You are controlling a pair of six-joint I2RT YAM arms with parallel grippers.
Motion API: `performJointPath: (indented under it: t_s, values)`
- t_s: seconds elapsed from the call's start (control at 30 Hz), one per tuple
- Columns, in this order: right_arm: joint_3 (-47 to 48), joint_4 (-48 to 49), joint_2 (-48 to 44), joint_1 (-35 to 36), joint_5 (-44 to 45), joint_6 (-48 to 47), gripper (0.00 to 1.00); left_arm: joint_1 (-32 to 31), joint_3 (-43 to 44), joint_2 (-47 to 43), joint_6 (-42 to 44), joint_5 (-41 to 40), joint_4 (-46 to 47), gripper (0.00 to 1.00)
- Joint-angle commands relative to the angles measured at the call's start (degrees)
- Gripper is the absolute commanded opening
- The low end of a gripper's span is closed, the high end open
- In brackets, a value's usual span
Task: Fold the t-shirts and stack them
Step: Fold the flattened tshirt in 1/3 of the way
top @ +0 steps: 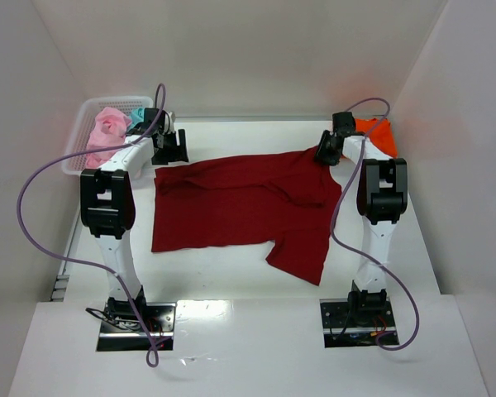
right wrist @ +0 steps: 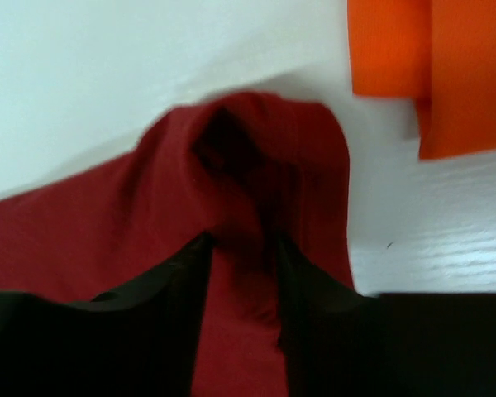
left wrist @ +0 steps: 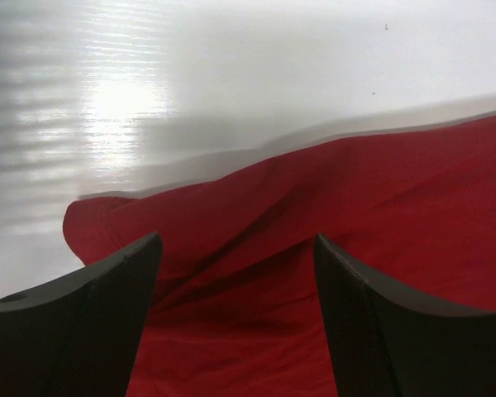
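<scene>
- Red cloth is found nearest: the dark red t-shirt [top: 231, 203] is spread, creased, across the middle of the white tabletop [top: 231, 285], with one sleeve reaching toward the near edge on the right.
- At its far-left corner the left end effector [left wrist: 236, 248] is held with jaws wide apart. Red cloth is seen between and below them, but contact cannot be told.
- At its far-right edge the right end effector [right wrist: 241, 244] is narrowed onto a raised hump of the red cloth, which is pinched between the fingers.
- That hump is shown only by the right wrist view; in the top view it is covered by the arm.
- Just beyond, an orange t-shirt [top: 379, 132] is laid flat in the far-right corner.
- Pink t-shirts [top: 106, 132] and a teal t-shirt [top: 138, 113] are bundled in a white mesh basket [top: 76, 157] at the far left, shown by the top view alone.
</scene>
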Motion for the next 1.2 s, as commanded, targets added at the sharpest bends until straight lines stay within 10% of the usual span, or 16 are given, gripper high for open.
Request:
performJointPath:
  t_s: [0.0,0.2,0.8,1.17]
  values:
    - [-2.0,2.2,-2.5,0.1,-2.1,-0.7,0.35,-0.2,1.7,-1.3,-1.5,-0.8,-0.6,0.82]
    - [-1.4,2.2,-2.4,-0.4,0.4,-1.3,0.05,-0.2,1.2,-2.5,-1.5,-1.3,-0.6,0.83]
    - [-4.3,3.4,-7.6,-6.1,-2.4,-2.3,0.02,-0.2,-2.0,-2.1,-2.6,-1.7,-1.1,0.82]
    - [-6.0,3.4,-8.1,-6.1,-3.1,-2.8,0.02,-1.3,1.4,2.6,-1.9,3.8,-1.0,0.46]
